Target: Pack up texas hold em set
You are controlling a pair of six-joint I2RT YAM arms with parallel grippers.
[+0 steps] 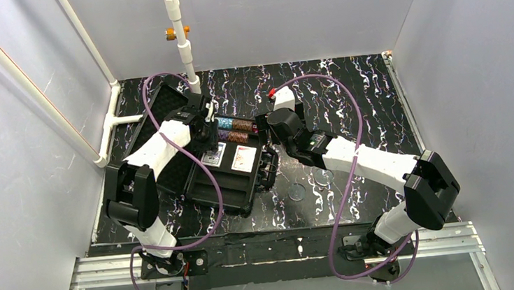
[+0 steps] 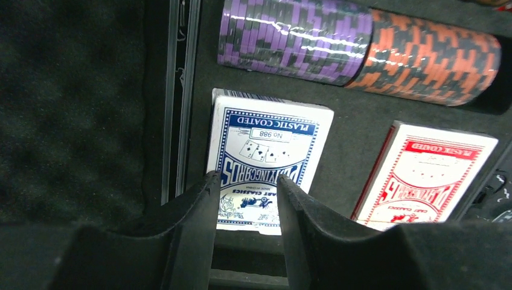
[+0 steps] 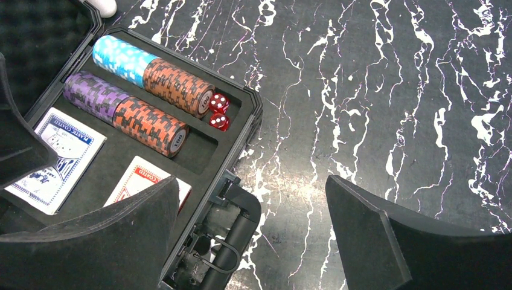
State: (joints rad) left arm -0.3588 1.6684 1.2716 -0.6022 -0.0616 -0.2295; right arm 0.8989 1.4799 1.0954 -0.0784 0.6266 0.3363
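- The black moulded case (image 3: 241, 130) lay open on the marbled desk (image 3: 392, 90), with its dimpled foam lid (image 2: 72, 109) folded out to the left.
- The ribbed cylindrical purple stack (image 2: 290, 36) and brown stack (image 2: 428, 57) lay in a groove of the tray.
- The left hand (image 2: 246, 178) had its padded fingers narrowly apart over the blue deck (image 2: 265, 157), gripping nothing.
- The right hand (image 3: 250, 181) was spread wide and empty, near the handle (image 3: 232, 241).

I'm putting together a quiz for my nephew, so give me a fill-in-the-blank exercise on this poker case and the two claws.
1. The two dice in the tray are ___ in colour.
2. The left claw hovers over the ___ card deck.
3. The right claw stands wide ___, holding nothing.
Missing words: red; blue; open.
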